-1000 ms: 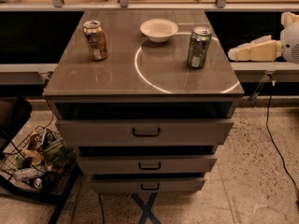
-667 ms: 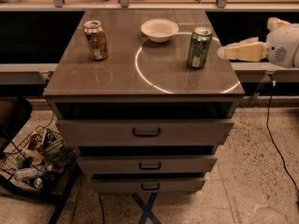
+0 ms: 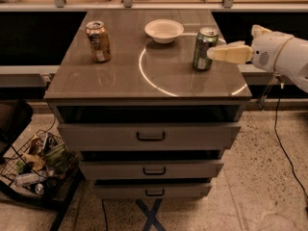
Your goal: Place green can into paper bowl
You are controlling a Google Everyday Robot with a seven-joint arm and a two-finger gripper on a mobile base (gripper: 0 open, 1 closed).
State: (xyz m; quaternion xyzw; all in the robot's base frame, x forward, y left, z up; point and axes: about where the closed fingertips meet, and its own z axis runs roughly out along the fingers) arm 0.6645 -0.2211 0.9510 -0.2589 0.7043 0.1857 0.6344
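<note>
Your green can (image 3: 204,48) stands upright on the brown cabinet top (image 3: 120,76), silver lid up, pale label patch turned your way. Hard on the right of the green can is your gripper (image 3: 222,53), held level at about the can's mid-height. Its pale tip meets the can's outline. Touching, or just short? You can't tell from this angle. Spread or pressed together? You can't tell that either. Further right of the green can, the white arm (image 3: 284,57) behind the gripper runs out of view.

Now look behind the green can and to its left. There sits the paper bowl (image 3: 164,31), near the can but clearly apart from it, right way up, its off-white inside showing.

Well apart, to the far left of the green can, the orange-brown can (image 3: 98,41) stands upright too.

A thin white ring (image 3: 144,73) is reflected in the top; it curves up between the bowl and the green can, then sweeps round in front of the green can.

Below the green can, the cabinet front shows three drawers (image 3: 150,136), one under the other, each with a dark handle.

Down on the speckled floor, low and far left of the green can, a wire basket (image 3: 33,170) holds a jumble of litter. Low and right of the green can, a dark cable (image 3: 284,148) trails across the floor.
</note>
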